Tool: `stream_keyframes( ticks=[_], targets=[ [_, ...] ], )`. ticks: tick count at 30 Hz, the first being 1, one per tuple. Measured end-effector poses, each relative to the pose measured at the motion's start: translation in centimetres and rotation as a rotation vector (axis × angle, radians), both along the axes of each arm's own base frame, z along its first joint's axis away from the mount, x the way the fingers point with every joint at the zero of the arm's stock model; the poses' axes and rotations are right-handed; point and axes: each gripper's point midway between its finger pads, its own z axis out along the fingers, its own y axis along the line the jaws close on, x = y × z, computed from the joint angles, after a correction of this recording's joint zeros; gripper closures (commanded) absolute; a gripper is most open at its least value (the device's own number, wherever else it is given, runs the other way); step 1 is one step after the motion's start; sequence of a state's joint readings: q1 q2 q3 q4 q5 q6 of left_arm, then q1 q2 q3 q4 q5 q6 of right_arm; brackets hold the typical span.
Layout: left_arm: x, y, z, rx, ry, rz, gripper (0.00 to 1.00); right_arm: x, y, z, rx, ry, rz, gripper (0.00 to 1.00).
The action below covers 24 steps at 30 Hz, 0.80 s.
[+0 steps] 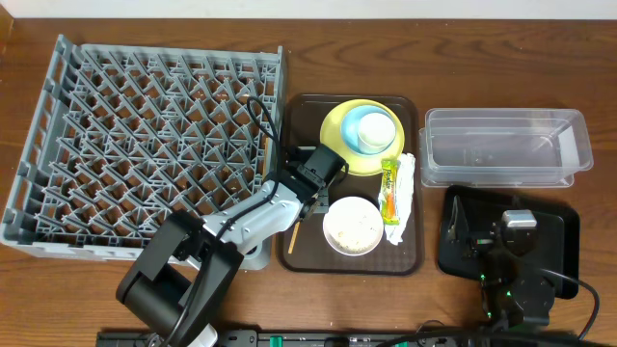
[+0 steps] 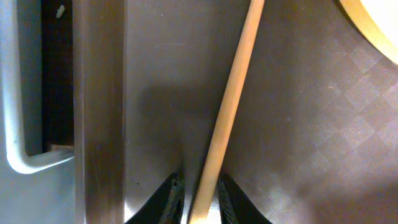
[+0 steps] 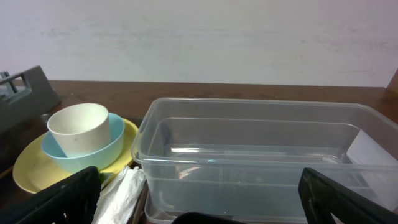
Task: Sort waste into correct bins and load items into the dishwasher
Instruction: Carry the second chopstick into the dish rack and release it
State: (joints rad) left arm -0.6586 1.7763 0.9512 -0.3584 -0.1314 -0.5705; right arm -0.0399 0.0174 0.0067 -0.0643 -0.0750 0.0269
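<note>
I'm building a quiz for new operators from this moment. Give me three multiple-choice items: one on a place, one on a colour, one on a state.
1. Where does the white cup sit relative to the light blue bowl? A inside it; B beside it; C under it.
2. The plate under that bowl is: A red; B yellow; C black.
3. The right gripper is: A open and empty; B shut on nothing; C clamped on something.
Key: 1 A, the cup stands in the bowl. 2 B, its rim shows yellow. 3 A, the right wrist view shows both fingers far apart, holding nothing.
</note>
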Motion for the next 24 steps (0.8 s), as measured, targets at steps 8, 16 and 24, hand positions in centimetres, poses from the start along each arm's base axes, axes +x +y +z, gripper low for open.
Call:
stream_keyframes(
  ticks=[8,16,24],
  targets=[
    [-0.3,-0.5,0.1,-0.001,-0.001,-0.020,0.93,0.0,0.0,0.0,0.000,0.000,0.000,0.01],
    [0.5,-1.0,5.1,-0.047,-0.074,-0.087,0.92,0.0,0.0,0.0,0.000,0.000,0.000,0.01],
    [3.3,3.5,16.7,-0.125,-0.296,-0.039,0.92,0.0,0.0,0.0,0.000,0.000,0.000,0.01]
  ],
)
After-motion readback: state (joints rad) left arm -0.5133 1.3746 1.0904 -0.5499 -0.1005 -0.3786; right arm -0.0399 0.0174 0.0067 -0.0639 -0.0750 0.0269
